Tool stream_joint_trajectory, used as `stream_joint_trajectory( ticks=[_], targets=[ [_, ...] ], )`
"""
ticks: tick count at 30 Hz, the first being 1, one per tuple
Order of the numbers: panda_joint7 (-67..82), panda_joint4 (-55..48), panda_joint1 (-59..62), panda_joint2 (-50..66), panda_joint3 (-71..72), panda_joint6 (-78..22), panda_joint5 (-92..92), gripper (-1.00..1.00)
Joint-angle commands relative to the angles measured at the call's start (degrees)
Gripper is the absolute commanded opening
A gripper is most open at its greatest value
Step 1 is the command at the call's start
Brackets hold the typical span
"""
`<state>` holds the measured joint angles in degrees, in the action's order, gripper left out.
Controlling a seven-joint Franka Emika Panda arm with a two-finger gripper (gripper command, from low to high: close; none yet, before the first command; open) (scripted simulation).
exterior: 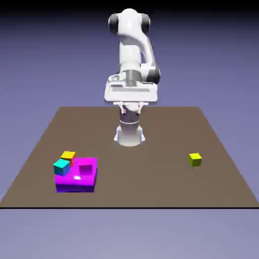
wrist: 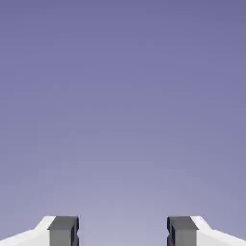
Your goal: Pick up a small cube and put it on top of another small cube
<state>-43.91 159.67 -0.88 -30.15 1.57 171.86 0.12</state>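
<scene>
2 grey fingertips [wrist: 62, 230] stand well apart in the hand view with only backdrop between them, so the hand [exterior: 130, 107] is open and empty, held high above the counter [exterior: 152, 167] near the robot's base. the small cube [exterior: 195, 160] sits alone toward the exterior view's right, well apart from the magenta block [exterior: 81, 177], cyan cube [exterior: 61, 167] and orange-topped cube [exterior: 68, 156] at the left. to do this reach well, i'd bring the hand directly over the small cube first, square the fingers to 2 opposite faces, then descend straight and close only once both fingers flank it.
</scene>
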Motion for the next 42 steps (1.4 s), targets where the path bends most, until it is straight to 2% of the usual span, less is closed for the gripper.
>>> stream_joint_trajectory(
  ticks=[1, 29, 34, 35, 40, 42],
  targets=[
    [-1.21, -1.11, -0.16, 2.08, 1.3, -1.79, 0.1, 0.0],
    [-34.65, -31.73, -4.68, 59.63, 37.27, -51.22, 2.81, 0.0],
    [-35.97, -28.58, -8.26, 66.11, 34.02, -41.7, 0.06, 0.0],
    [-35.97, -28.58, -8.26, 66.11, 34.02, -41.7, 0.05, -1.0],
    [-34.68, -31.6, -4.81, 59.48, 37.37, -50.93, 2.36, -1.0],
    [-33.68, -31.71, -4.99, 58.39, 35.16, -50.37, 0.48, -1.0]
  ],
)
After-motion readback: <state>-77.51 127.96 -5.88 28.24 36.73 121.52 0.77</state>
